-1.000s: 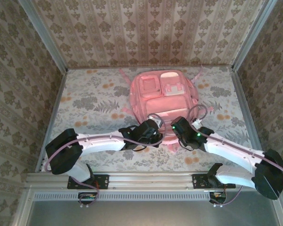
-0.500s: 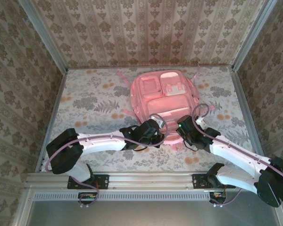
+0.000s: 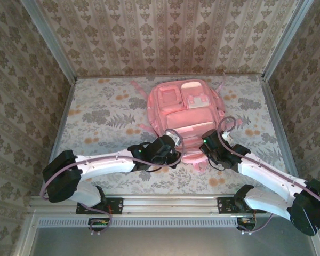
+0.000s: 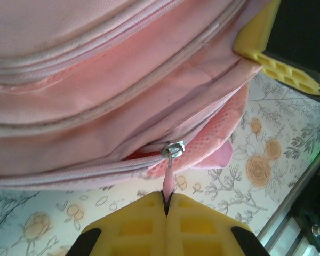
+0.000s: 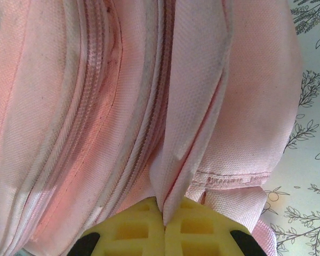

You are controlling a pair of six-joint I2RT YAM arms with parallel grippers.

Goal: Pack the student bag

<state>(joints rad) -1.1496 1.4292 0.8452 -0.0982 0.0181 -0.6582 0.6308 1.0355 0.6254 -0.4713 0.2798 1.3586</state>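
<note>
The student bag (image 3: 184, 109), a big pink backpack, lies front-up at the middle back of the table. My left gripper (image 3: 169, 149) is at its near edge. In the left wrist view the left gripper (image 4: 166, 205) is shut on the pink zipper pull (image 4: 169, 184), which hangs from a metal slider (image 4: 173, 149). Behind the slider the zip gapes a little and shows red inside. My right gripper (image 3: 207, 146) is at the bag's near right edge. In the right wrist view the right gripper (image 5: 164, 213) is shut on a fold of the bag's pink fabric (image 5: 194, 106).
The floral tablecloth (image 3: 101, 114) has free room left and right of the bag. Patterned walls close in the back and both sides. Pink straps (image 3: 140, 85) trail from the bag's far corners. A metal rail (image 3: 165, 201) runs along the near edge.
My left arm has drawn back to the left and toward the near edge, still holding the zipper pull. The right gripper has shifted slightly right along the bag's near edge.
</note>
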